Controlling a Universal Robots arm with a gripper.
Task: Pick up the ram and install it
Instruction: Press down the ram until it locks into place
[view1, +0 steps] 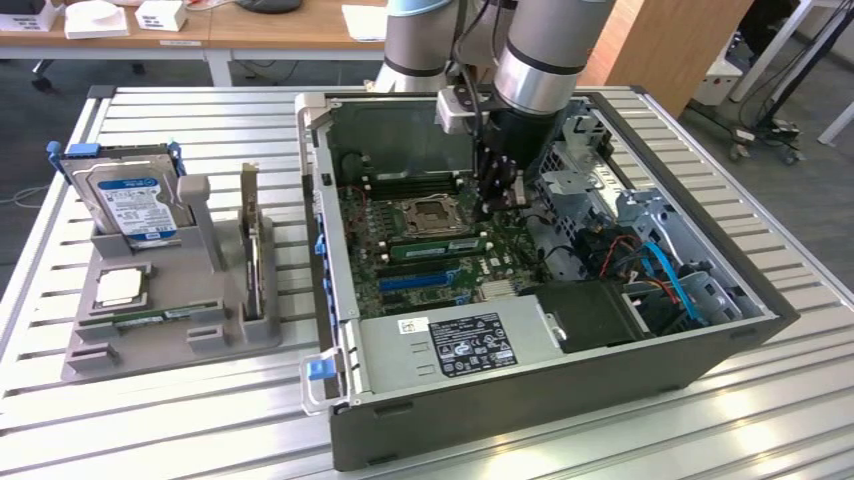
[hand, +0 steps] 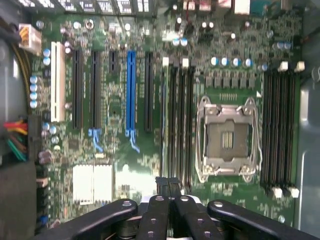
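- The table (view1: 747, 420) is slatted grey metal. Behind it stand wooden desks (view1: 267, 30) with white boxes (view1: 96, 18) on them, and cables lie on the floor by the exterior view's right.
- An open case (view1: 534, 400) fills the middle and the exterior view's right of the table, with its board (view1: 441, 270) facing up.
- A grey holder (view1: 174, 320) sits near the table's edge on the exterior view's left.
- A drive (view1: 131, 205) leans upright in the holder. Its label is blue and white, and I cannot read the writing.
- A dark card (view1: 250, 225) stands on edge in the holder beside the drive.
- A thin green stick (view1: 167, 316) lies flat in the holder's front.
- The power box (view1: 454, 345) at the case's near edge has a black label with white print and a small white sticker, both too small to read.
- My gripper (view1: 503, 205) (hand: 168, 186) is clenched, fingers pressed together with nothing visible between them.
- It hangs inside the case over the end of the slots (hand: 177, 120) beside the socket (hand: 227, 137).
- The ram (view1: 434, 243) stands in those slots, just beside the socket, apart from my fingers.
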